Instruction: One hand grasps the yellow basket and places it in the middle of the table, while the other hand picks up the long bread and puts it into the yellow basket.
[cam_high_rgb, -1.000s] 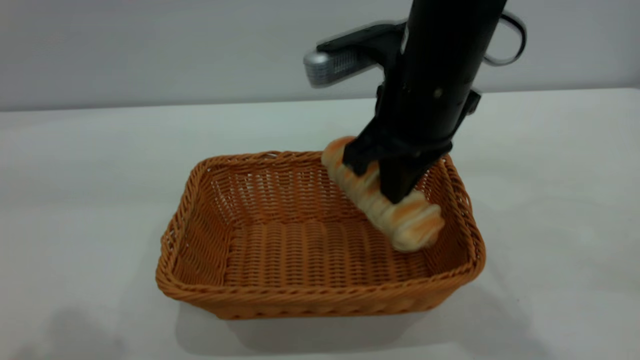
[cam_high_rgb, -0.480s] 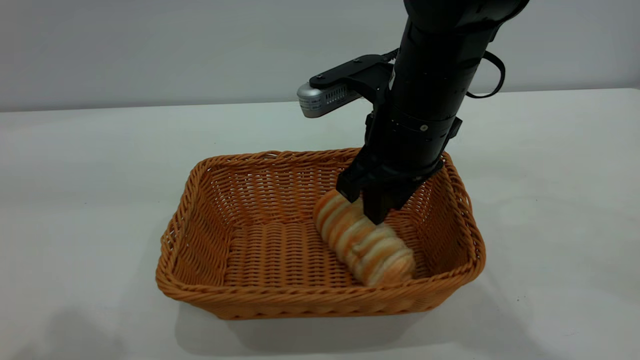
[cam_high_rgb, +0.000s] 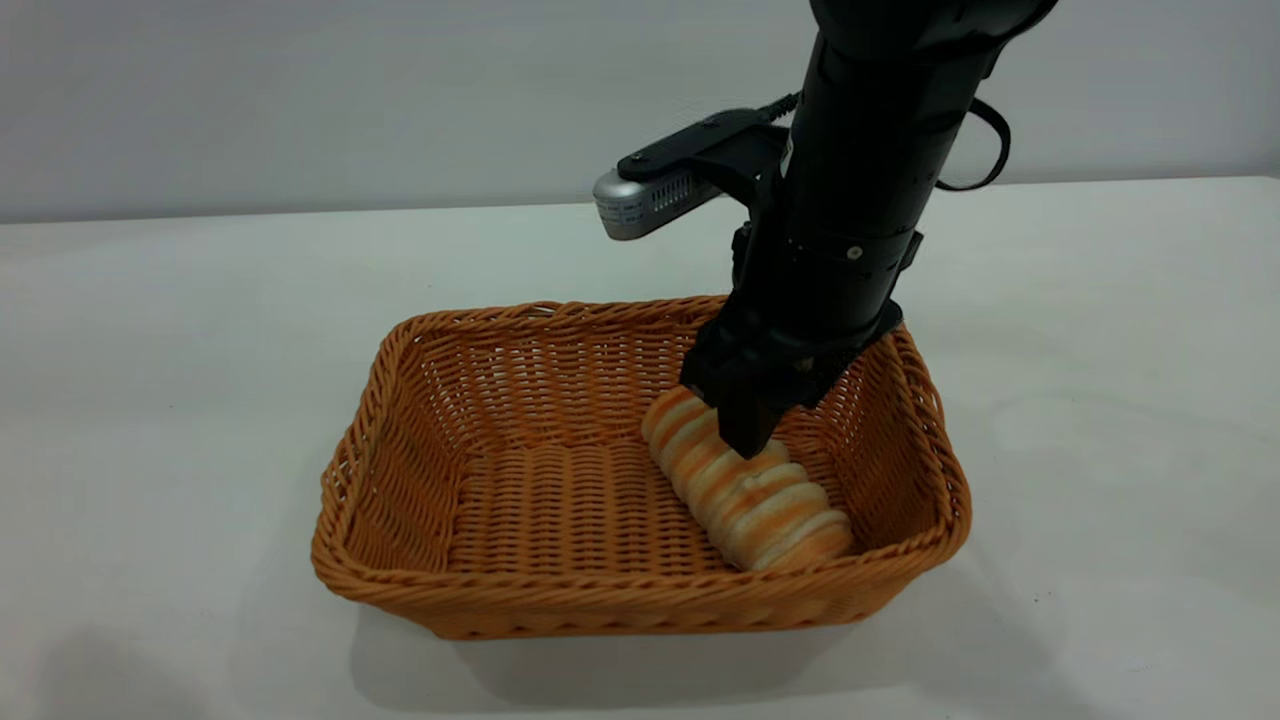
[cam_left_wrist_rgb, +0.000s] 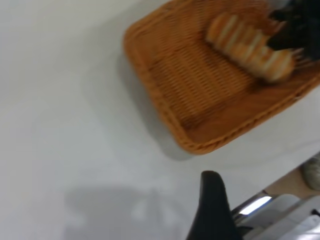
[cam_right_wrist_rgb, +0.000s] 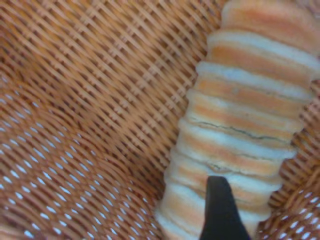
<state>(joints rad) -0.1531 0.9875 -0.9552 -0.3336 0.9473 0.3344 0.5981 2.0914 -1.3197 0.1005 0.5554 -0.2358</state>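
The yellow basket (cam_high_rgb: 620, 592) stands in the middle of the table (cam_high_rgb: 150, 400). The long bread (cam_high_rgb: 765, 505) lies slantwise on the basket's floor at its right end. My right gripper (cam_high_rgb: 728, 418) reaches down into the basket and is over the bread's far half, no longer gripping it. In the right wrist view, one black fingertip (cam_right_wrist_rgb: 220, 210) overlaps the bread (cam_right_wrist_rgb: 245, 115) above the wicker weave (cam_right_wrist_rgb: 90, 100). My left gripper (cam_left_wrist_rgb: 212, 192) hangs over bare table well away from the basket (cam_left_wrist_rgb: 165, 117) and does not show in the exterior view.
The right arm's silver-grey module (cam_high_rgb: 632, 205) juts out above the basket's back rim. Bare white tabletop surrounds the basket on all sides. In the left wrist view the table's edge and pale equipment (cam_left_wrist_rgb: 285, 215) beyond it show close to the left gripper.
The right gripper came down from above the basket's back right rim with the bread. The bread went from hanging in the air to lying on the basket's floor, then shifted slightly right.
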